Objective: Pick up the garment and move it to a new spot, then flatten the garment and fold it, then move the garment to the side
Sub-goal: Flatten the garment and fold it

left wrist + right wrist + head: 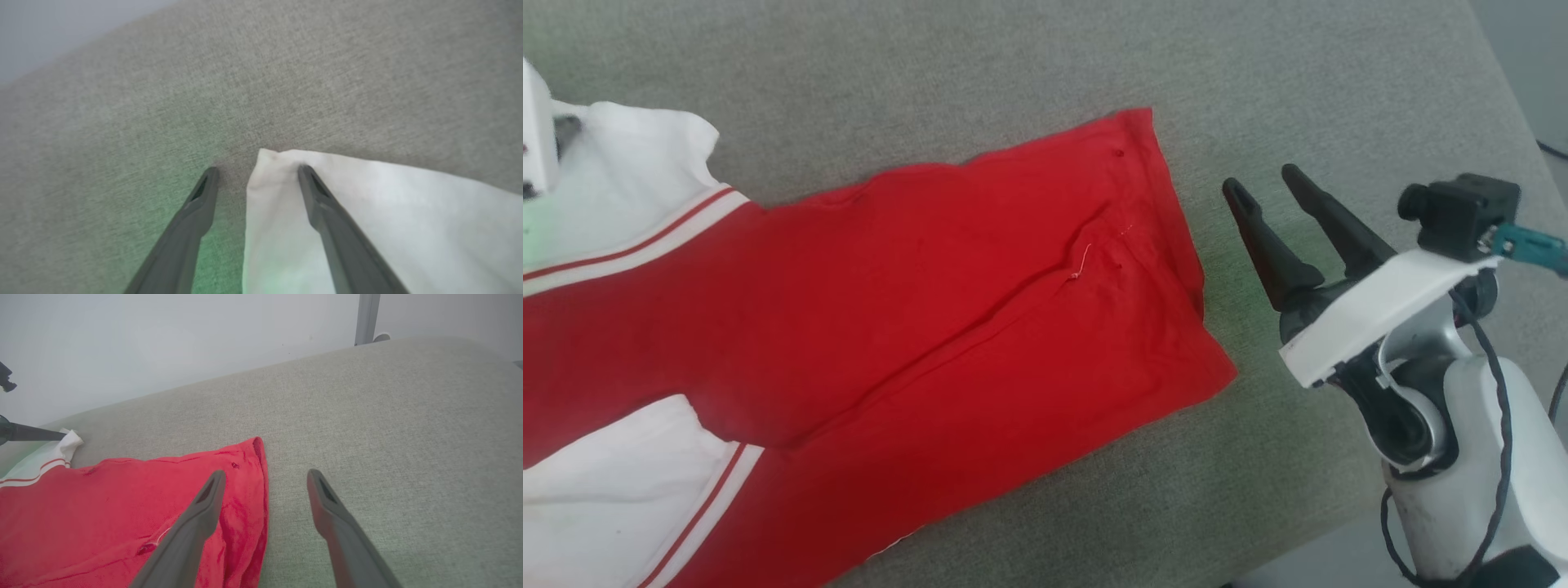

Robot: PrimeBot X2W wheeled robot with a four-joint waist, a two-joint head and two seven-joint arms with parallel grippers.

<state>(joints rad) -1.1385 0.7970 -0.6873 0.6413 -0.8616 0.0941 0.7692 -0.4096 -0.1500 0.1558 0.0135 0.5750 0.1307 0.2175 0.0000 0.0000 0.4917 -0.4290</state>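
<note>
The garment (890, 302) lies spread on a grey fabric surface, its red body plain side up and its hem toward the right. Its white sleeves with red-striped trim are at the left. My right gripper (1262, 180) hovers open just right of the hem, holding nothing. In the right wrist view this gripper (265, 475) has one finger over the red hem (245, 506) and the other over bare fabric. My left gripper (258, 170) is open at the corner of a white sleeve (388, 212), one finger above the cloth and one above the surface.
The grey fabric surface (1013, 65) stretches beyond the garment toward the back and right. Its front edge runs along the lower right, with floor (1307, 563) past it. A pale wall and a grey post (367, 318) stand behind the surface.
</note>
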